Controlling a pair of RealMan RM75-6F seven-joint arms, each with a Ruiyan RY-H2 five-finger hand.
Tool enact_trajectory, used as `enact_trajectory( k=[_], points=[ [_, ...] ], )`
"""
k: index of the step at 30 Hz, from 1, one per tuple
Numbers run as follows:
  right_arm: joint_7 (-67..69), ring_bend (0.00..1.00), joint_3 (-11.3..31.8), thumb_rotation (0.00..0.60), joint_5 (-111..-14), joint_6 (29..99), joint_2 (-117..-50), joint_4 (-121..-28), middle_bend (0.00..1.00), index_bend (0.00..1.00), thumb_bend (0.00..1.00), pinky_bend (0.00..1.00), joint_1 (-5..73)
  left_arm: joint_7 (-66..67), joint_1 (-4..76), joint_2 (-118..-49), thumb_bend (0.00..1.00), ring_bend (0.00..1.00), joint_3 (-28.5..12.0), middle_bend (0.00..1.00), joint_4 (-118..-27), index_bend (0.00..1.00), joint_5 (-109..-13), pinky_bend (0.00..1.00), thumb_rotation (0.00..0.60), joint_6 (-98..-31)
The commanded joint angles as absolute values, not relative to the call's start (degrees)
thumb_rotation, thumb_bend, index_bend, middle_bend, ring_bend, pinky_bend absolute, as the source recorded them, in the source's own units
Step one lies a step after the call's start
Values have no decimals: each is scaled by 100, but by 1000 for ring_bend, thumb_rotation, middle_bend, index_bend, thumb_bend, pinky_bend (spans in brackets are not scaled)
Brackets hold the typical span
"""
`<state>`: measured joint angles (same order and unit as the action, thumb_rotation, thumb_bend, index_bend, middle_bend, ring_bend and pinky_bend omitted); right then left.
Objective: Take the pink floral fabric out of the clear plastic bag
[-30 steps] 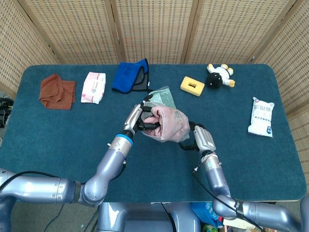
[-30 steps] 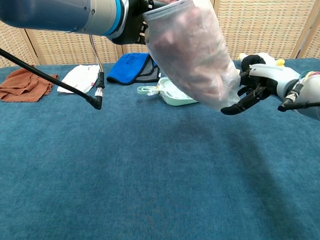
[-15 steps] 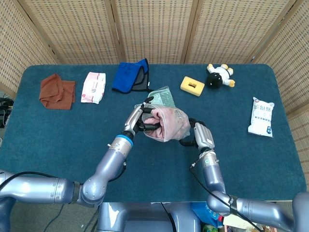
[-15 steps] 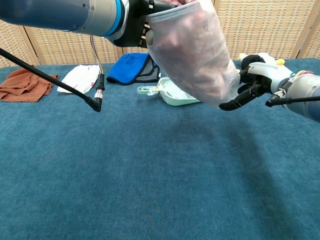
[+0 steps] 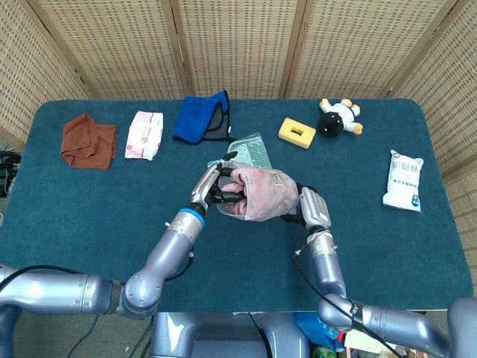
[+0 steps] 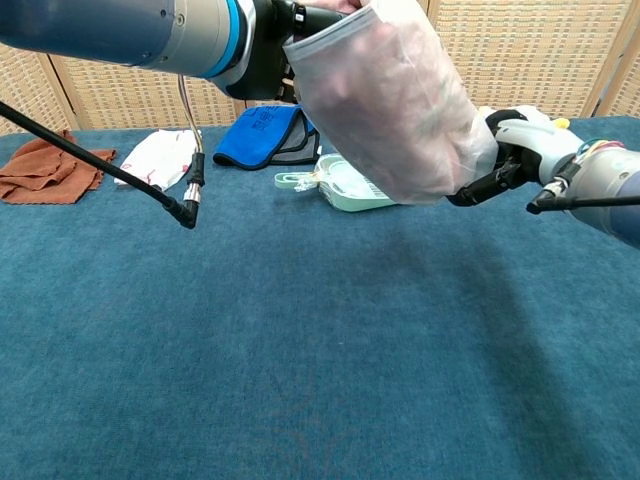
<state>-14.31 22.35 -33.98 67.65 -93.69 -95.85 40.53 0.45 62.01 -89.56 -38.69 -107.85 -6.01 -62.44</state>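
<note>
- Bag (image 5: pixel 262 195) of clear plastic hangs in the air between my two hands, above the middle of the blue table (image 5: pixel 97 216).
- Pink cloth (image 6: pixel 400 110) is inside the bag, filling most of it.
- My left hand (image 5: pixel 216 186) grips the bag at its open end, fingers closed on the rim.
- My right hand (image 5: pixel 309 210) is at the other end, the shut bottom of the bag. Its fingers (image 6: pixel 490 180) press the plastic there, and it looks like they pinch it.
- Under the bag, a bit toward the back, lies a pale green packet (image 5: pixel 250 149).
- Along the back edge sit a brown rag (image 5: pixel 88 140), a white pack of wipes (image 5: pixel 144 135), a blue cloth (image 5: pixel 201 115), a yellow sponge (image 5: pixel 297 133) and a small black and white toy (image 5: pixel 339 117).
- Near the right edge lies a white packet (image 5: pixel 405 180).
- The front half of the table is bare blue cloth, with open room on both sides of my arms.
</note>
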Motion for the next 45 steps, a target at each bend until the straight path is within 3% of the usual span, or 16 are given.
enact_trajectory(
  k=[1, 11, 23, 45],
  points=[
    [-1384, 285, 2177, 600, -3557, 6751, -9362, -9568, 334, 878, 846, 119, 4011, 24, 6180, -8959, 641, 0, -3852, 0, -10763, 792, -636, 0, 600, -6213],
    [-1502, 292, 1804, 600, -4417, 6907, -9276, -9309, 358, 897, 859, 139, 3883, 111, 5974, -8832, 642, 0, -3505, 0, -10702, 792, -1036, 0, 600, -6111],
    [-1447, 292, 1155, 600, -6313, 7318, -8790, -7729, 367, 900, 859, 140, 3615, -478, 4922, -7935, 642, 0, -3096, 0, -10143, 792, -1810, 0, 600, -5187],
    [-1060, 292, 976, 600, -7247, 7235, -8555, -6814, 368, 900, 858, 140, 3368, -1132, 4152, -6942, 642, 0, -2600, 0, -8497, 792, -2491, 0, 600, -3775]
  ],
)
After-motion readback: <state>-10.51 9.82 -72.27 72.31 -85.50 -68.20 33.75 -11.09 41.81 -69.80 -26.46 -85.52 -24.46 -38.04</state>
